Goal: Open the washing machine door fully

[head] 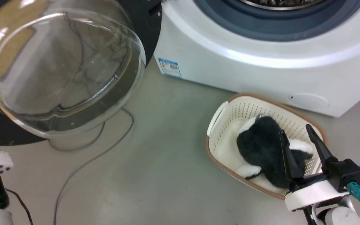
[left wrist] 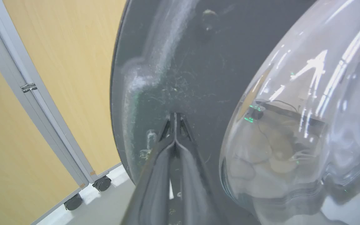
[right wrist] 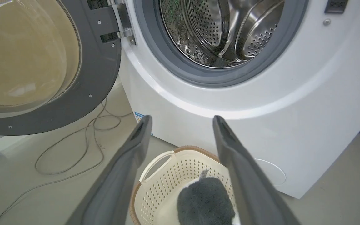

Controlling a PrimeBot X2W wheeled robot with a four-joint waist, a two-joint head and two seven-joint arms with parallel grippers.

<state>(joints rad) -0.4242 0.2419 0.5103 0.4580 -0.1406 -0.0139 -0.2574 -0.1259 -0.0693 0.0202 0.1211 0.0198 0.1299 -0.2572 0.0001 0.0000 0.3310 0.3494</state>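
1. The left gripper (left wrist: pixel 175 118) has its two dark fingers pressed together along their length, with nothing between them.
2. In the left wrist view its joined tips sit against the dusty matte black inner rim of the washing machine door (left wrist: pixel 198 62), just beside the clear glass bowl (left wrist: pixel 292 125). I cannot tell whether the tips actually press on the rim.
3. The right gripper (head: pixel 295 128) is spread wide and holds nothing.
4. It hangs above a cream perforated laundry basket (head: pixel 230 104) with a brown rim. A black and white plush toy (head: pixel 261 147) lies in the basket, and the fingers touch neither.
5. The door stands swung out to the left of the washing machine (head: pixel 245 72), held by the hinge (right wrist: pixel 122 22) at the machine's left side, inner face and bulging bowl turned toward the robot.
6. In the right wrist view the steel perforated drum (right wrist: pixel 223 31) lies uncovered inside the grey gasket (right wrist: pixel 180 67).
7. The basket stands on the floor against the machine's front, below the round flap (head: pixel 308 100).
8. A grey cable (head: pixel 105 150) loops on the floor beneath the door.
9. Beyond the door's edge stands a yellow wood-grain panel (left wrist: pixel 73 62) on castors.
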